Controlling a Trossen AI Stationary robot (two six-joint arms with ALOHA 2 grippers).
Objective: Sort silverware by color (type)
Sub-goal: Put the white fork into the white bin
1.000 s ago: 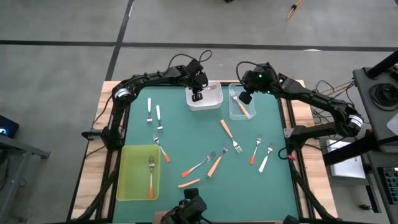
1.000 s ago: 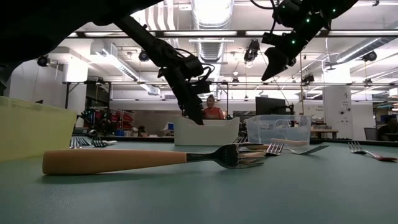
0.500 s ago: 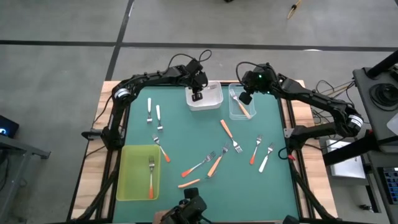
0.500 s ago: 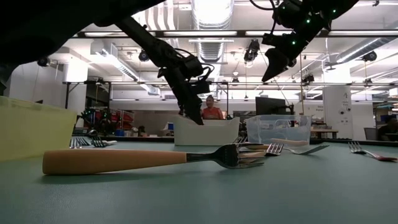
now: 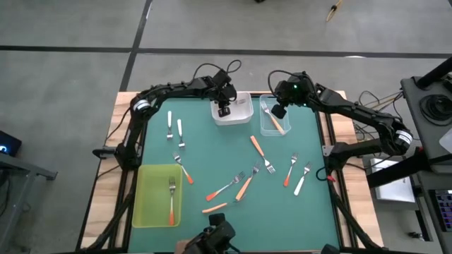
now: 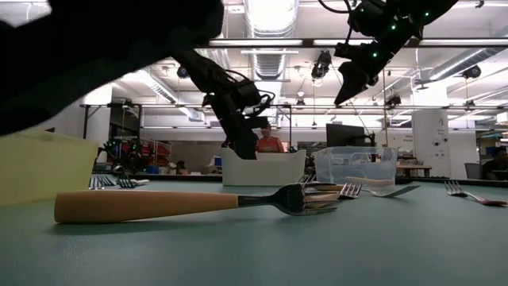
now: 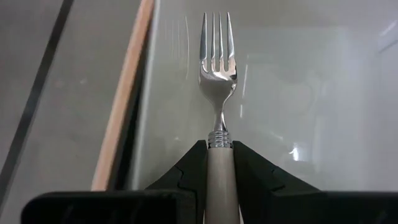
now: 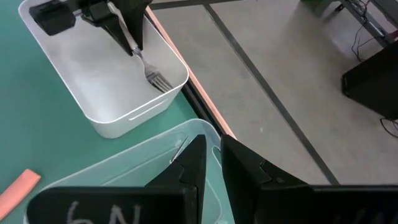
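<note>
Change: left arm lowered slightly over white tray (image 5: 236,113), near table's far edge.
Left gripper (image 5: 224,107): clamped on white-handled fork (image 7: 217,93), tines down into tray, axis along fingers.
Right gripper (image 5: 278,111): together, empty, above clear tray (image 5: 265,128).

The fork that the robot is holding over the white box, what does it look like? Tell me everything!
The fork has four shiny silver metal tines, a thin neck with a ringed collar, and a pale, whitish handle that looks like plastic. The left tool is shut on its handle, one dark finger on each side. It hangs tines-down inside the white tray at the table's far edge. Whether the tines touch the tray's floor is unclear.
</note>
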